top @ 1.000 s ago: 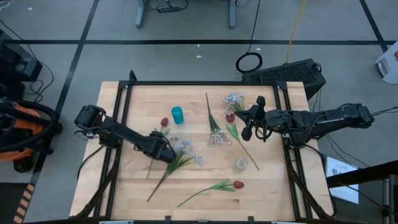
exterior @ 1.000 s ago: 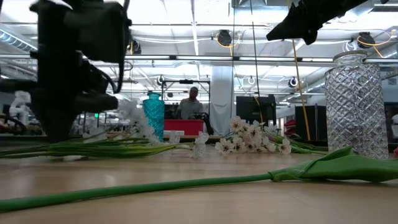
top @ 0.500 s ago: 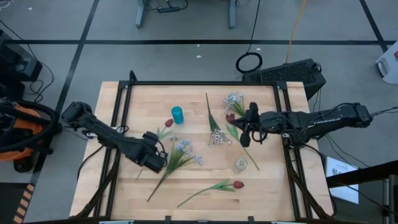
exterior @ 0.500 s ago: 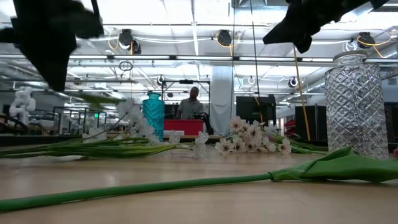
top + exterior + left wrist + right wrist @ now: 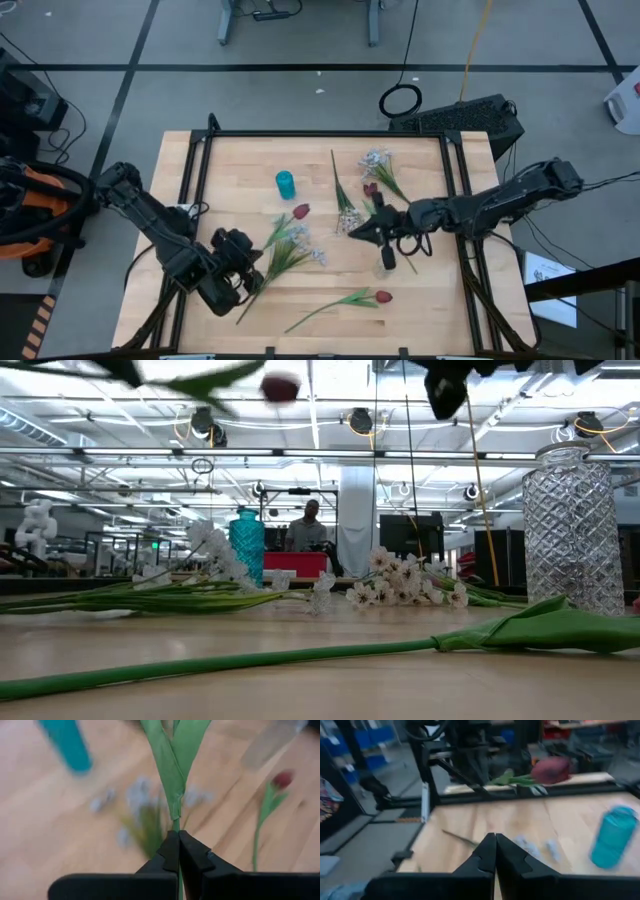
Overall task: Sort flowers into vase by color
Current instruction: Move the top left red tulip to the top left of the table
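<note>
My left gripper is shut on a dark red tulip, held in the air over the table's left middle; its bud shows high in the low view. My right gripper hovers shut and empty near the table's middle, beside the clear glass vase. The teal vase stands farther back. Another red tulip lies near the front edge and one more at the back. White sprays lie flat on the wood. My left gripper pinches the tulip's bare stem between its two fingers, just below where the leaves begin. The fingers slant downward and forward and lie across the stem. The flower is lifted clear of the table, and its leaves and bud reach out beyond the fingertips toward the table's middle.
A black frame runs around the wooden table. Beyond the table's far right corner stands a dark box. In the room behind, a person is seen far off. Bare wood lies at the near left.
My left gripper has risen and drawn back toward the near left, turning as it went, and the red tulip has come up clear of the table with its bud swung toward the middle. My right gripper has moved toward the table's middle and near side, tipping closer to level.
</note>
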Available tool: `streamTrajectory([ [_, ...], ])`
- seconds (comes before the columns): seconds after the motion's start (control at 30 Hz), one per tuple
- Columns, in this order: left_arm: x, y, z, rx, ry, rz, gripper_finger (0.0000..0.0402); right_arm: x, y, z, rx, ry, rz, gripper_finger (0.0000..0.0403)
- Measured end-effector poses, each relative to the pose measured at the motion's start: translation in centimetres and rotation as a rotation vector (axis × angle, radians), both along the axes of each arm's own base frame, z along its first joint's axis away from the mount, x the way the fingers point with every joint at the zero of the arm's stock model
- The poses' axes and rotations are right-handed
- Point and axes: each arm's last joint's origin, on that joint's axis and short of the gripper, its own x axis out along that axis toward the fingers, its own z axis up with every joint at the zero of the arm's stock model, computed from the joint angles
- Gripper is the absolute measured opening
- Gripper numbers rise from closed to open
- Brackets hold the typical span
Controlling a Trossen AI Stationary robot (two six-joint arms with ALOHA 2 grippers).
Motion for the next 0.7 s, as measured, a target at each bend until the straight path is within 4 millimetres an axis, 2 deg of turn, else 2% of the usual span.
streamTrajectory([
  [0.27,1.9,0.2,1.1,0.267,-0.183,-0.046,0.0004,3.2,1.2,-1.6,0.082,-0.161,0.005,0.0],
  [0.5,4.8,0.8,2.4,0.362,-0.256,-0.106,0.0004,6.6,1.5,-2.8,0.118,-0.259,-0.011,0.0002],
  [0.7,6.2,0.6,2.4,0.43,-0.248,-0.174,0.0004,9.4,2.3,-2.1,0.091,-0.291,-0.006,0.0044],
])
